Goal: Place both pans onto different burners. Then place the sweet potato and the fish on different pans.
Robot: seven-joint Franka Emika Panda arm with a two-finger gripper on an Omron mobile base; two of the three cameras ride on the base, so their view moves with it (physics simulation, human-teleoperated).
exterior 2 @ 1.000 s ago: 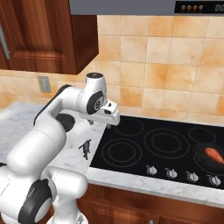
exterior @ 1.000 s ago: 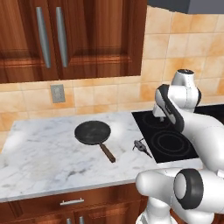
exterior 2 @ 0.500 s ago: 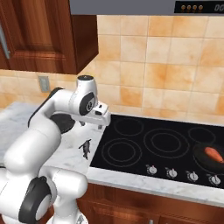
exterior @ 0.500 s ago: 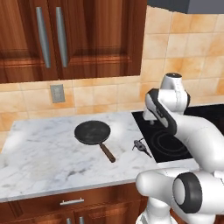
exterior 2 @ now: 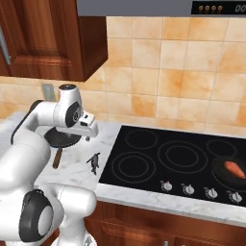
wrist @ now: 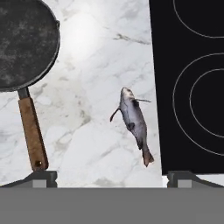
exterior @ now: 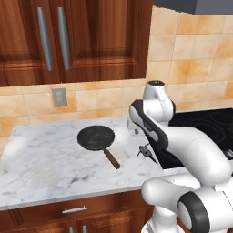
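Lying along the cooktop (wrist: 188, 87) edge: fish (wrist: 134, 122), tail toward camera | tool (wrist: 112, 177) spread wide, holding nothing

fish (wrist: 134, 124): grey, flat on marble | wooden-handled pan (wrist: 22, 48): beside it

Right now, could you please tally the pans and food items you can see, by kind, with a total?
Pans: 2, one with a wooden handle on the marble counter, one on the cooktop at the right.
Fish: 1, on the counter.
Sweet potatoes: 1, in the right-hand pan.
Total: 4
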